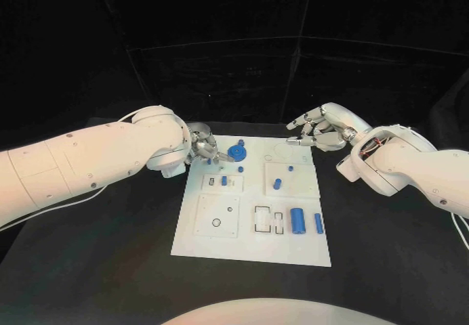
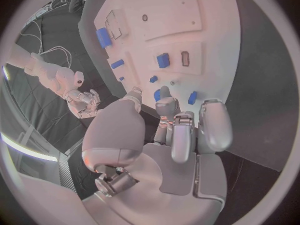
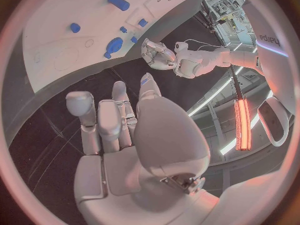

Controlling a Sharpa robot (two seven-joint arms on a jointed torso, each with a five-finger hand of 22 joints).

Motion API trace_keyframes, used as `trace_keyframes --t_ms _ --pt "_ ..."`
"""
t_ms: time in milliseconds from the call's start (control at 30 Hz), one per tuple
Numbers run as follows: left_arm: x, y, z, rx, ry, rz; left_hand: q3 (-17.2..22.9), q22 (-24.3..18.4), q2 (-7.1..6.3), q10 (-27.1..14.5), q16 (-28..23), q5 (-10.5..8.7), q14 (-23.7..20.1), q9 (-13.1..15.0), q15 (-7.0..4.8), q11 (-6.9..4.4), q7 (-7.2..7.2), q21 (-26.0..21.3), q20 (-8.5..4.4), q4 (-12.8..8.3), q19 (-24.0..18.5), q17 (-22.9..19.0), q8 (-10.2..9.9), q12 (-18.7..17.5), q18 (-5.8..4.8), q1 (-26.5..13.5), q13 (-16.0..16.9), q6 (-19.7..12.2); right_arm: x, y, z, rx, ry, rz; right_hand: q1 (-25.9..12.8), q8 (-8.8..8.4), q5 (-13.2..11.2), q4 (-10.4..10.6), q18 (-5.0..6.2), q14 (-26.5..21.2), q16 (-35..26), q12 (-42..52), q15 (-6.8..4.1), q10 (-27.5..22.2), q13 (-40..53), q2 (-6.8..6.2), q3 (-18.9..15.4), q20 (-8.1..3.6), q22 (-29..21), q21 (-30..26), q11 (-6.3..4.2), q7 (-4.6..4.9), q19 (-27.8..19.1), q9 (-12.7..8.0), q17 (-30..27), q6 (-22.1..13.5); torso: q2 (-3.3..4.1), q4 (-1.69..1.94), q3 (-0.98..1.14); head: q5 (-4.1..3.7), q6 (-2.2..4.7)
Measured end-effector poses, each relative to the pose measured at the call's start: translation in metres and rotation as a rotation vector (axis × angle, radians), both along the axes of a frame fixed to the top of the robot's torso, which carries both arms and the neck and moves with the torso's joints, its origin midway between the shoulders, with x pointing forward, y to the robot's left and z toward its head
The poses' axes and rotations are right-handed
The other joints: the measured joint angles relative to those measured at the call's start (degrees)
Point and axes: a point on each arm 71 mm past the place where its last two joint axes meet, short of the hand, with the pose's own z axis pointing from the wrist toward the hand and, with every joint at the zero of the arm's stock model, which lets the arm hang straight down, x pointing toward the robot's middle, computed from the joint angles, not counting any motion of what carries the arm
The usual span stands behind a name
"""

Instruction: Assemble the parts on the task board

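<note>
Left hand (image 1: 205, 147): hovering over task board's (image 1: 252, 238) far-left corner, fingers curled, grip impossible to tell | right hand (image 1: 320, 128): hanging beyond far-right corner, fingers spread, holding nothing | blue parts (image 1: 297, 219): lying across board

Robotics lab or test cell, by the look of it. Black desk (image 1: 117, 271) draped in dark cloth, black curtained backdrop (image 1: 245, 61) closing off the rear. White task board (image 1: 249, 237) laid out at centre with outlined slots and small blue parts (image 1: 297, 219), a bench-test fixture rather than household ware. Long glowing light tubes (image 3: 241, 122) and racked equipment (image 3: 225, 5) visible past the desk edge. Loose cables (image 2: 47, 52) trailing over the dark cloth.
</note>
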Motion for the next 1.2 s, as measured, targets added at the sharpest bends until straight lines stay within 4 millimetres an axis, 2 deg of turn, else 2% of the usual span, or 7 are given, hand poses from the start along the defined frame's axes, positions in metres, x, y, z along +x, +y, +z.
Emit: trace_keyframes --t_ms 133,333,600,900,1200 --pt "0.011 0.007 0.009 0.029 0.0 0.018 -0.05 -0.78 1.1 -0.87 0.0 0.0 0.07 -0.66 0.57 0.53 0.76 -0.66 0.38 -0.05 -0.37 0.0 -0.8 -0.6 0.0 2.41 -0.96 -0.76 0.001 0.0 0.0 0.0 0.001 -0.001 0.0 0.0 0.0 0.0 0.0 0.0 0.0 0.0 0.0 0.0 -0.1 0.0 0.0 0.0 -0.08 0.0 0.0 0.0 0.0 0.0 0.0 0.0 -0.01 0.0 0.0 0.24 0.08" --pt "0.032 0.018 0.011 0.08 0.023 0.063 -0.2 -0.94 1.38 -0.87 0.0 0.0 0.07 -0.85 0.57 0.53 0.76 -0.66 0.56 0.11 -0.56 0.0 -0.8 -0.6 0.0 2.69 -1.0 -0.75 0.001 0.001 -0.001 0.0 0.002 0.0 0.0 0.0 0.0 0.0 0.0 0.0 0.0 0.0 0.0 0.0 -0.1 0.0 0.0 0.0 -0.08 0.0 0.0 0.0 0.0 0.0 0.0 0.0 0.01 -0.14 0.04 0.37 0.25" --pt "0.05 0.017 0.008 0.12 0.052 0.084 -0.44 -0.93 1.65 -0.87 0.0 0.0 -0.14 -0.92 0.78 0.53 0.76 -0.66 0.56 0.34 -0.56 0.0 -0.8 -0.6 0.0 2.96 -1.0 -0.75 0.002 0.003 -0.001 0.001 0.004 0.003 0.0 0.0 0.01 0.0 0.0 0.0 0.0 0.0 0.0 0.0 -0.16 0.0 0.0 0.0 -0.07 0.0 0.0 0.0 0.0 0.0 0.01 0.0 0.13 -0.23 0.03 0.49 0.28" --pt "0.06 0.024 0.006 0.174 0.063 0.097 -1.04 -0.91 1.78 -1.08 0.0 0.0 -0.14 -1.11 0.77 0.74 0.76 -0.66 0.56 0.61 -0.56 0.0 -1.03 -0.6 0.0 2.82 -0.95 -0.75 0.002 0.003 -0.001 0.001 0.005 0.003 0.0 0.0 0.01 0.0 0.0 0.0 0.0 0.01 0.0 0.0 -0.16 0.0 0.0 0.0 -0.07 0.0 0.0 0.0 0.01 0.0 0.01 0.0 0.14 -0.23 0.03 0.49 0.05" --pt "0.064 0.02 0.002 0.209 0.075 0.075 -1.88 -0.75 2.21 -1.07 0.0 0.0 0.07 -1.25 0.98 0.74 0.76 -0.66 0.56 0.66 -0.56 0.0 -1.03 -0.25 0.01 2.39 -0.85 -0.75 0.002 0.005 -0.001 0.002 0.005 0.007 0.22 0.0 0.01 -0.16 -0.01 0.0 -0.31 0.01 0.0 0.0 -0.28 0.22 -0.16 0.0 -0.25 -0.22 0.0 -0.19 0.0 0.0 -0.09 -0.19 0.1 -0.18 -0.01 0.42 -0.21"
